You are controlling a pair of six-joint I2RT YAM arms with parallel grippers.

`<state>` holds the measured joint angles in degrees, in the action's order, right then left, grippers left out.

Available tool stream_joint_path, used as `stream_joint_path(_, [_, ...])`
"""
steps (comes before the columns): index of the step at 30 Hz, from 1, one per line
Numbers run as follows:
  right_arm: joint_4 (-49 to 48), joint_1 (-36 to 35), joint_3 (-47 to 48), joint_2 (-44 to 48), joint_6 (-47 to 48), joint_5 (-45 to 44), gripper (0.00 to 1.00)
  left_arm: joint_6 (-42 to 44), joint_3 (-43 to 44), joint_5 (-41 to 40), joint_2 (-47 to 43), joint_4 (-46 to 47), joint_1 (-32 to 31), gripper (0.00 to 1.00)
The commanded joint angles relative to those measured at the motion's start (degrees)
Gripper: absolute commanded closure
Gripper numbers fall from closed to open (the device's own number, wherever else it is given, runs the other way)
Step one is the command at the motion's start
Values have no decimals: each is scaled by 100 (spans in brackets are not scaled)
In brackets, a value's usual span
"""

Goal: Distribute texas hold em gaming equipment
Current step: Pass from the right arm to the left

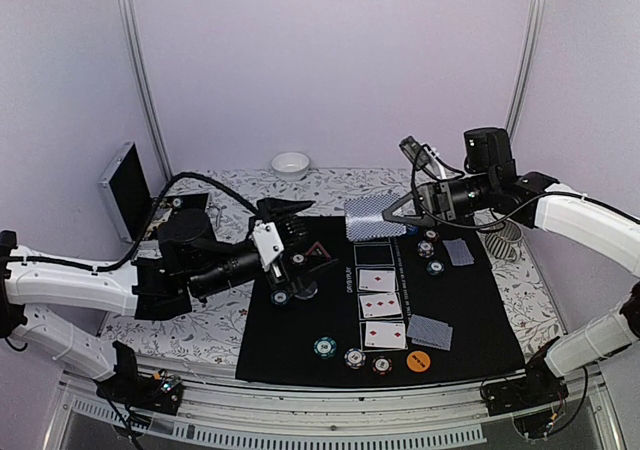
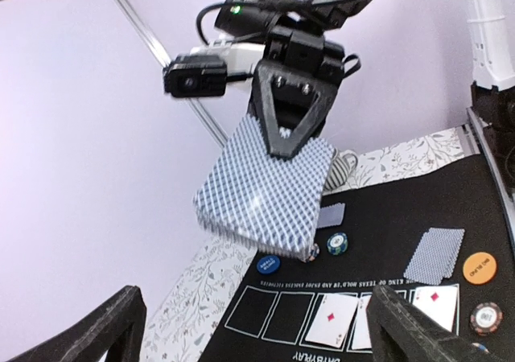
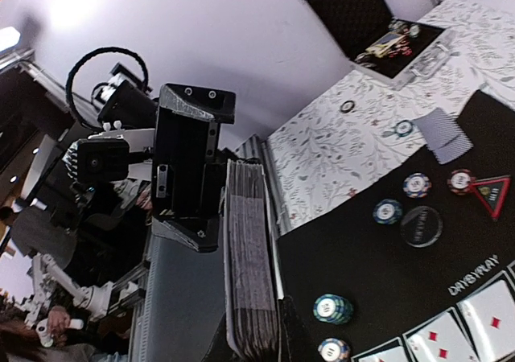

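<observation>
My right gripper is shut on a thick deck of blue-backed playing cards, held on edge above the far side of the black mat. The right wrist view shows the deck edge-on, clamped between both fingers. My left gripper hovers open over the mat's left side with nothing between its fingers, facing the deck. Three face-up cards lie in the mat's rectangles. Face-down cards lie at the right. Chips and an orange disc sit along the near edge.
A white bowl stands at the back. An open metal case lies at the far left. More chips and a face-down card lie to the right of the deck. A red triangle, a dark disc and a blue disc are also on the mat.
</observation>
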<state>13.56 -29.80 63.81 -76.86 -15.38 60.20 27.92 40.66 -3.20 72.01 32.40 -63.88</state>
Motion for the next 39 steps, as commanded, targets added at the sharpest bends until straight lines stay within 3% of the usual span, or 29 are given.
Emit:
stream_joint_path(1, [-792,-558,181,-222,-623,576,98,755,-158,-197,-350,448,-426,2])
stream_joint_path(9, [-1363,-1205,202,-543,-1370,492,98,689,-274,278,-473,14,-459,2])
stream_joint_path(17, [-1456,-1502,200,-621,-1718,263,98,731,-239,260,-369,26,-456,2])
stream_joint_path(27, [-1494,-1563,220,-670,-1863,115,98,323,-31,331,-25,106,-459,14])
stream_joint_path(39, [-1478,-1564,151,-645,-1872,45,98,346,92,244,226,609,-459,16])
